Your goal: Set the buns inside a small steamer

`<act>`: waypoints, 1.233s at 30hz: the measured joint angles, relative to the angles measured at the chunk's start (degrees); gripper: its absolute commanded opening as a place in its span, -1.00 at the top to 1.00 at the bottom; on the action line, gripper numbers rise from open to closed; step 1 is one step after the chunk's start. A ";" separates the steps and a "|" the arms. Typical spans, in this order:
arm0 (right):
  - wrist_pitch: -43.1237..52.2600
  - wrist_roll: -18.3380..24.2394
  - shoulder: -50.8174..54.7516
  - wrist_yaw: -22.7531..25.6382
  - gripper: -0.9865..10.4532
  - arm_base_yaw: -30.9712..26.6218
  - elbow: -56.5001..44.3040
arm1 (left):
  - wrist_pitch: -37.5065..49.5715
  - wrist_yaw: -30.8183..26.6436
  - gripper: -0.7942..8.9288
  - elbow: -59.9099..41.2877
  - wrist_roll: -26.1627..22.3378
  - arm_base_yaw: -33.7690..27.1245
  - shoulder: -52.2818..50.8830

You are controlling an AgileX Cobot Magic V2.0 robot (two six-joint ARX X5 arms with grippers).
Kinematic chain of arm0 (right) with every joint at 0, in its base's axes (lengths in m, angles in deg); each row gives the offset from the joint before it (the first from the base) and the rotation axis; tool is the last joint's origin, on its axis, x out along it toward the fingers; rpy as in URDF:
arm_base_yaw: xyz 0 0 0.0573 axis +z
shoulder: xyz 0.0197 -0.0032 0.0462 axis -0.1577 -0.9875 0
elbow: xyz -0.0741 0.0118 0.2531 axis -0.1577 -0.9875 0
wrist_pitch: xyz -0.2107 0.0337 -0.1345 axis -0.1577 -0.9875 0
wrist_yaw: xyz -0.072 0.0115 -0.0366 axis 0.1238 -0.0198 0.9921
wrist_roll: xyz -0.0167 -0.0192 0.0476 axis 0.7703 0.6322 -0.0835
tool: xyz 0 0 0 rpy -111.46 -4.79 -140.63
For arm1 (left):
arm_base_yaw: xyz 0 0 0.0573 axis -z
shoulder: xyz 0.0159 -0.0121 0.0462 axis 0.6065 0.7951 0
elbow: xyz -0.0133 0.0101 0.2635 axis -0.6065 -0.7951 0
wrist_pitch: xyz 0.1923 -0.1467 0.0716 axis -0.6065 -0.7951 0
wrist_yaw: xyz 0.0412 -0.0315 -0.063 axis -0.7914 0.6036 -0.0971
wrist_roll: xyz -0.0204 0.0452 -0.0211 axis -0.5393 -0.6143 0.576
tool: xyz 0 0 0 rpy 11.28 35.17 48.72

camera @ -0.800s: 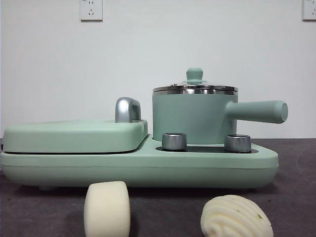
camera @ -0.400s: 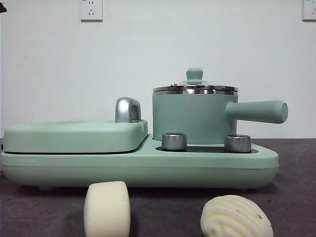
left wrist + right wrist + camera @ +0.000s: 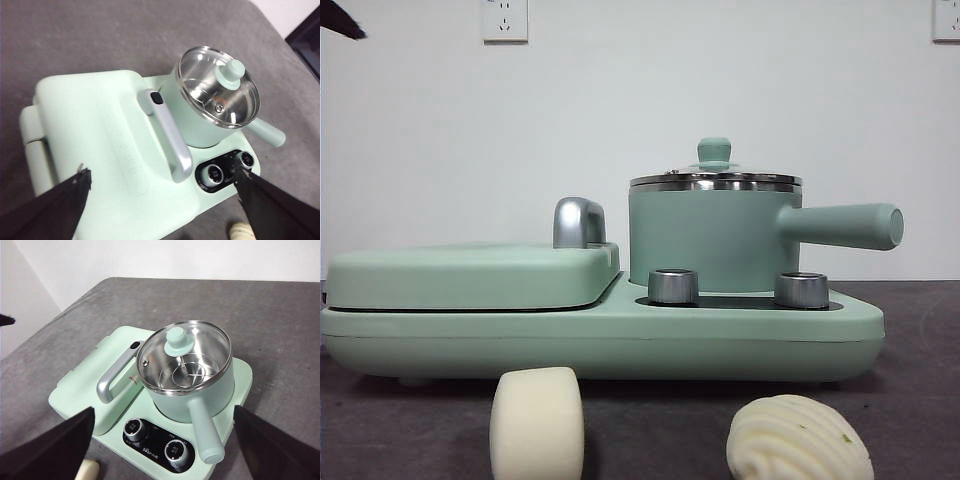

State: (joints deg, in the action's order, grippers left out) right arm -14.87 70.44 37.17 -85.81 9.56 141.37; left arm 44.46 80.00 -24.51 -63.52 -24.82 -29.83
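Buns lying on the desk (image 3: 910,400) in front of the cooker, not yet in the pot: smooth bun (image 3: 537,423) standing on its side before the grill plate (image 3: 470,275), pleated bun (image 3: 798,438) resting before the steamer's end, well apart from each other. Sitting free and unobstructed like this, presumably for an easy pick from above.

Small steamer (image 3: 705,235) sitting on the cooker's hob behind the two dials (image 3: 673,286), handle sticking out sideways, glass lid (image 3: 200,347) closing it with the green knob (image 3: 714,152) on top. Judging from that, needing the lid lifted off before any loading.

Left hand (image 3: 161,175) hovering high above the grill plate and steamer, jaws spread wide, gripping nothing. Right hand (image 3: 164,412) hanging high above the steamer and dials, jaws likewise wide apart and empty, looking down through the glass onto a steel rack (image 3: 189,372) inside. Being held up and open this way, probably for surveying the layout before committing to a reach.

Black tip (image 3: 340,20) poking into the front view's top corner, possibly one of the arms, though too little in view for telling which.
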 measured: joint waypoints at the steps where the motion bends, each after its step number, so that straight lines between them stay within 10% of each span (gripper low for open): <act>1: 0.00 0.00 0.00 -0.22 0.05 0.00 0.00 | -1.03 0.00 -0.12 1.62 -0.09 0.57 1.73; 23: -0.04 0.00 0.00 -0.33 0.05 0.00 0.00 | -28.15 0.02 -0.11 52.30 -9.31 13.64 46.75; 37: -0.04 0.02 0.00 -0.31 0.05 0.00 0.00 | -23.80 -4.90 -0.11 65.51 -9.31 21.92 61.26</act>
State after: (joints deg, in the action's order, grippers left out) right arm -14.91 70.46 37.17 -86.11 9.56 141.37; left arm 20.65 75.11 41.00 -72.83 -2.90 31.44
